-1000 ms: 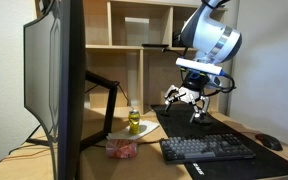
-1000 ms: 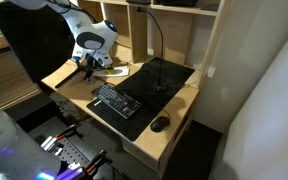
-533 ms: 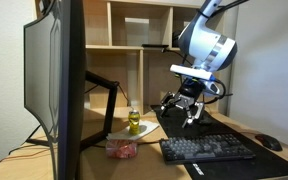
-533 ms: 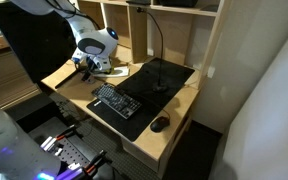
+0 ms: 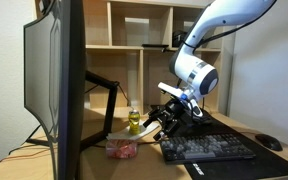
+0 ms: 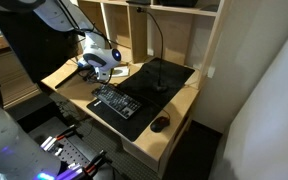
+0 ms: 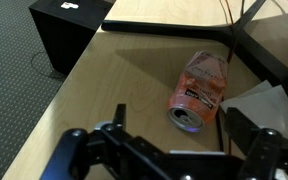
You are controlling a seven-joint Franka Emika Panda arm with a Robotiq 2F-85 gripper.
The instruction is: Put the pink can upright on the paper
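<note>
The pink can (image 7: 197,88) lies on its side on the wooden desk, its open top end toward the camera in the wrist view. It also shows in an exterior view (image 5: 122,148), near the desk's front edge beside the monitor. The pale paper (image 7: 256,100) lies just right of the can, one corner showing. My gripper (image 7: 174,123) is open and empty, with its fingers spread but still short of the can and above it. In both exterior views the gripper (image 5: 156,125) (image 6: 94,68) is tilted low over the desk.
A small yellow can (image 5: 133,122) stands behind the pink one. A black keyboard (image 5: 209,148) lies on a desk mat with a mouse (image 5: 270,142) further right. A large monitor (image 5: 54,80) fills the left. A monitor stand's black leg (image 7: 264,60) crosses near the paper.
The arm has come down and swung toward the can, and the gripper has tilted over. The fingers stay open. The can has not moved.
</note>
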